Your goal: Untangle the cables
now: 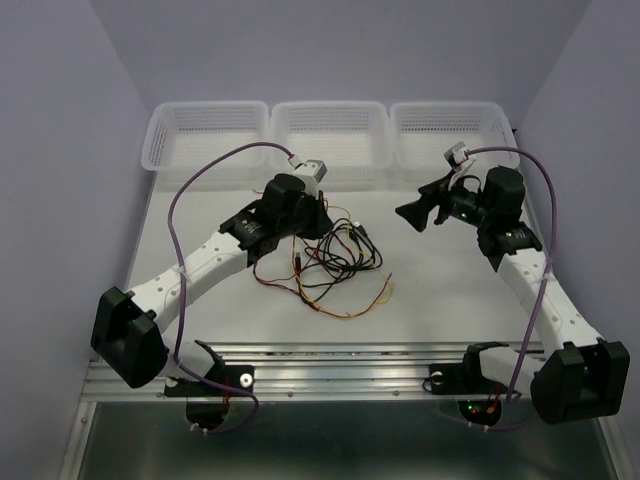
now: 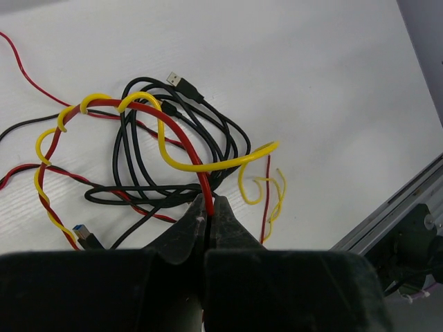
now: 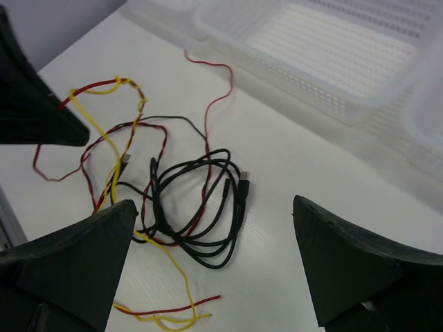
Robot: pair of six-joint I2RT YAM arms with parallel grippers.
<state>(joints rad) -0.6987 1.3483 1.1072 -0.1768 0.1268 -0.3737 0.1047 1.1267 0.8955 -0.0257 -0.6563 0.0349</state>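
The three cables lie tangled in one heap in the middle of the table. The black cable (image 1: 345,255) is coiled in loops, with a USB plug (image 2: 181,81) at one end. The red cable (image 1: 268,275) and the yellow cable (image 1: 372,303) twist round each other and through the black loops. My left gripper (image 2: 208,202) is held above the middle of the heap's far side, shut on a strand of the red cable (image 2: 176,128). The yellow cable (image 2: 190,167) curls over that strand. My right gripper (image 1: 415,213) is open and empty, held above the table to the right of the heap (image 3: 201,161).
Three white mesh baskets (image 1: 208,130) (image 1: 330,130) (image 1: 450,130) stand in a row along the back edge. A metal rail (image 1: 330,360) runs along the near edge. Purple arm cables arc over both arms. A loose red end (image 3: 214,104) trails toward the baskets.
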